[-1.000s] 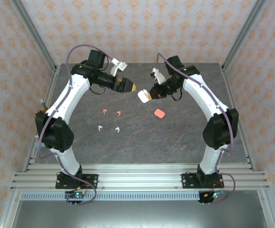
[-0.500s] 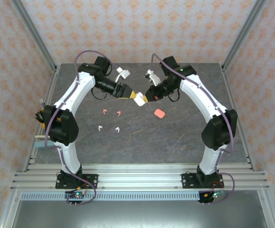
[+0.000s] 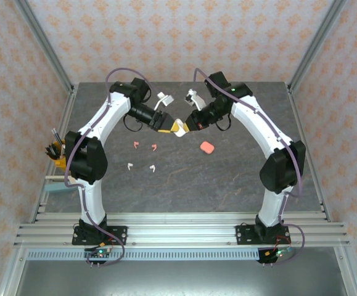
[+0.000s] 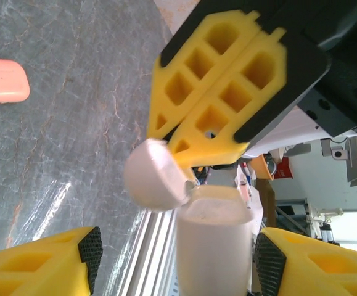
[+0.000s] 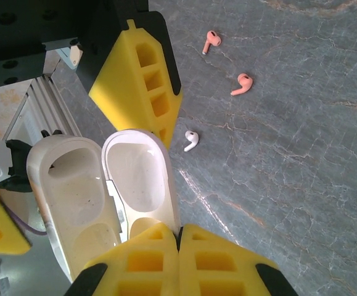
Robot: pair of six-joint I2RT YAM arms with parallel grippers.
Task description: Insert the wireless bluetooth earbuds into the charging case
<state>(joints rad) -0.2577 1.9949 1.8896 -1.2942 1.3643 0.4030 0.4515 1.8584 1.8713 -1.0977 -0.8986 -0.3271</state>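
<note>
**Finding 1: right hand.** My right hand (image 5: 178,237) is pinched fully together on the lid (image 5: 142,179) of the white case (image 3: 178,127). It holds the case off the surface (image 3: 227,179) at the far middle. The case is hinged open. Its body (image 5: 73,191) hangs beside the lid, wells facing the right wrist camera.

**Finding 2: left hand.** My left hand (image 4: 177,253) meets the case head-on from the opposite side. Its jaws stand moderately wide with the case body between them. One pad (image 4: 266,262) sits at the body's edge. The other (image 4: 92,253) stands off with a visible gap. I judge it open, not clamped.

**Finding 3: earbuds.** All four lie loose on the surface, nearer my bases and to the left of the case, well apart from it. The pink earbuds (image 3: 136,144) lie side by side. The white earbuds (image 3: 129,165) lie just nearer me.

**Finding 4: surroundings.**
- A pink case (image 3: 207,147), closed, lies flat to the right of the hands, touching nothing.
- A small orange object (image 3: 55,150) sits at the left edge, too small to identify.

**Finding 5: obstruction.** In the right wrist view one left finger (image 5: 144,74) stands over the top of the open lid, between case and earbuds. Both hands crowd the case from either side.
</note>
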